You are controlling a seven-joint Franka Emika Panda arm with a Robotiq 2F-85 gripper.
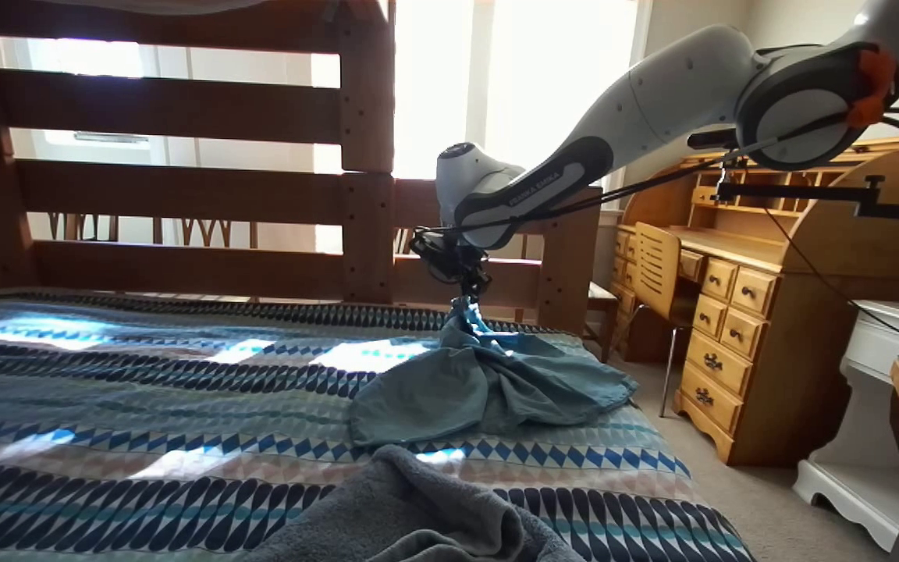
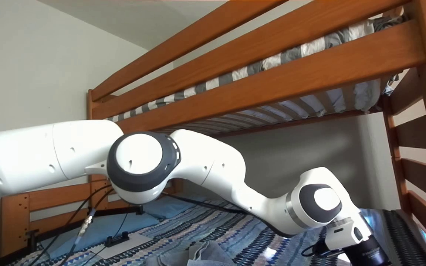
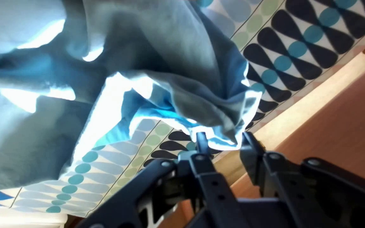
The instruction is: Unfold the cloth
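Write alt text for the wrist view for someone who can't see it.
A black two-fingered robotic hand at the bottom holds a rumpled, partly sunlit, plain grey-teal fabric cloth. Beneath lies a white fabric bedspread patterned with navy and pale-blue teardrops and teal dots.

In an exterior view, daylight burns the window [image 1: 555,86] white, glare patches streak the striped bedspread [image 1: 184,406] near its far-left corner, and the slatted bed end [image 1: 176,187] stands dim. In the wrist view, the teal cloth [image 3: 163,47] clips white along its folds.
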